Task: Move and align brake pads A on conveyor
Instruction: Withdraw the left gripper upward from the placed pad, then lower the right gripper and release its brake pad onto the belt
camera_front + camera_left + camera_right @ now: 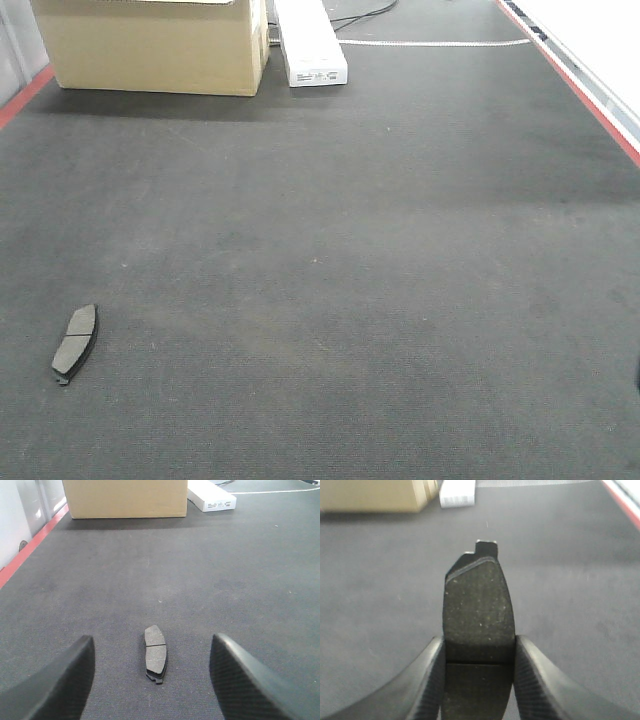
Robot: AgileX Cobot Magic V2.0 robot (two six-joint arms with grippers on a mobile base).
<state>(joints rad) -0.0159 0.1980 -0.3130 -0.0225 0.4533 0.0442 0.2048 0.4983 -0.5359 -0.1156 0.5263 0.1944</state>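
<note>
Our right gripper (478, 646) is clamped snug on one brake pad (478, 600), jaws only as wide as the pad. Our left gripper (152, 647) hangs spread wide away from a loose brake pad (155, 652), gripping nothing. That one lies flat on the conveyor (350, 250) around 8 o'clock in the front view, with the cardboard box (150, 45) at 11.

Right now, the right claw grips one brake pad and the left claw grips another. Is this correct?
The left claw is open: the left wrist view shows its brake pad lying on the conveyor. The right claw does grip the other pad.
</note>
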